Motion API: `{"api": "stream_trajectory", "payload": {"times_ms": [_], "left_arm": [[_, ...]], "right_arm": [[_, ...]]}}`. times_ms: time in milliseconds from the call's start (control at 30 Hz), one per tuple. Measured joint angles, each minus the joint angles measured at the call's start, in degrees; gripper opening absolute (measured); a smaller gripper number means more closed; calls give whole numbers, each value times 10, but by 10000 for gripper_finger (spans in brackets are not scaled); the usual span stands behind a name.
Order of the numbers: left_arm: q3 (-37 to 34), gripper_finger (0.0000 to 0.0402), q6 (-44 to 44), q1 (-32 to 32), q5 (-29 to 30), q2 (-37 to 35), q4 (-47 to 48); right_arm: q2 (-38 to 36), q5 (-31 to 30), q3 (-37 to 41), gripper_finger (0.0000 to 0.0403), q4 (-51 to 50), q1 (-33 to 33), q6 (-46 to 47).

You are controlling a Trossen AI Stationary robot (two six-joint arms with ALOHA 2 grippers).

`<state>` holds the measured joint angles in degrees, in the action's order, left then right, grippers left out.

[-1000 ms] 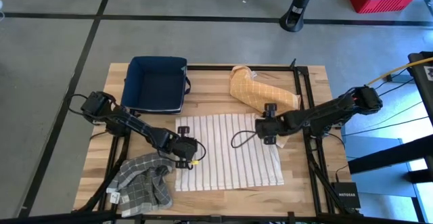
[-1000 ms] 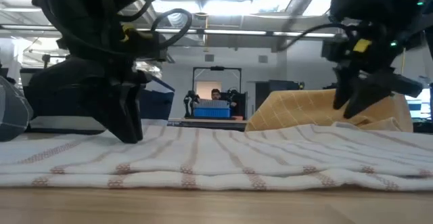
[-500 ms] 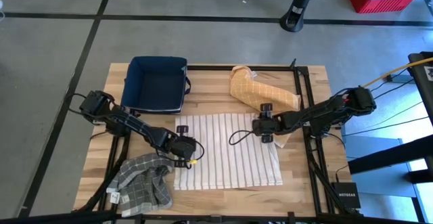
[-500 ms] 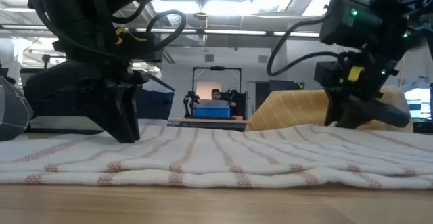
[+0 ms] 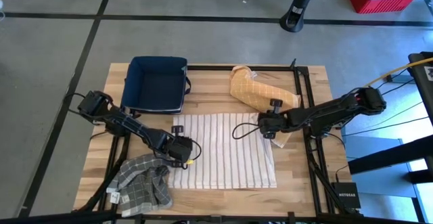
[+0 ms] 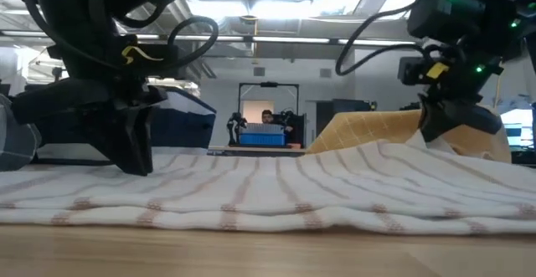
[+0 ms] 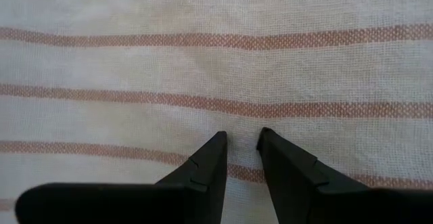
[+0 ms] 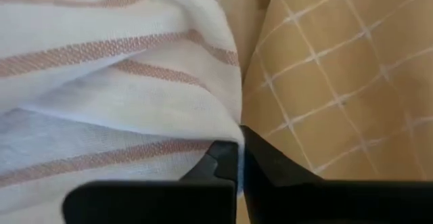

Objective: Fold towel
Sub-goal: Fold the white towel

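The white towel with brown stripes [image 5: 223,151] lies spread on the wooden table. My left gripper [image 5: 178,149] stands over its left edge, fingers close together on the cloth [image 7: 240,141]. My right gripper [image 5: 268,129] is shut on the towel's far right corner [image 8: 223,126], beside the yellow checked towel [image 5: 260,92]. In the low view the striped cloth rises in a ridge [image 6: 389,150] toward my right gripper [image 6: 444,135]. My left gripper comes from above, pointing down, onto the towel's top close to its left edge [image 7: 240,126]. Its fingertips [image 7: 215,148] stand a narrow gap apart with cloth between them. The towel lies flat on the table around them. My right gripper pinches the towel's right edge near the far corner [image 8: 230,132] between its shut fingertips [image 8: 226,158]. It comes slanting down from the table's right side. The cloth there is bunched into folds and raised a little; the rest lies on the table.
A navy fabric basket [image 5: 159,82] stands at the far left of the table. A grey checked towel [image 5: 143,180] lies crumpled at the near left corner. The yellow towel lies right behind my right gripper. Bare wood shows along the near edge [image 5: 230,200].
My right gripper has shut on the towel's far right corner, and the cloth there has risen into a ridge. My left gripper has gone toward the table's left edge, and the whole towel has slid that way with it.
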<state>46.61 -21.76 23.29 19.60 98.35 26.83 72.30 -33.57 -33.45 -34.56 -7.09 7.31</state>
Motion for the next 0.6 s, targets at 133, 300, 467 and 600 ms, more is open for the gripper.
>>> {"api": "stream_trajectory", "payload": {"times_ms": [133,300,467,600], "left_arm": [[0,88,-3,6,0,-1,15],[2,88,-15,7,-5,-2,43],[2,88,-16,7,1,-2,61],[2,88,-7,8,8,-4,57]], "right_arm": [[-6,10,0,15,2,0,-9],[-15,51,0,6,24,0,-63],[-12,38,12,29,35,0,-65],[-12,38,20,52,48,0,-65]]}}
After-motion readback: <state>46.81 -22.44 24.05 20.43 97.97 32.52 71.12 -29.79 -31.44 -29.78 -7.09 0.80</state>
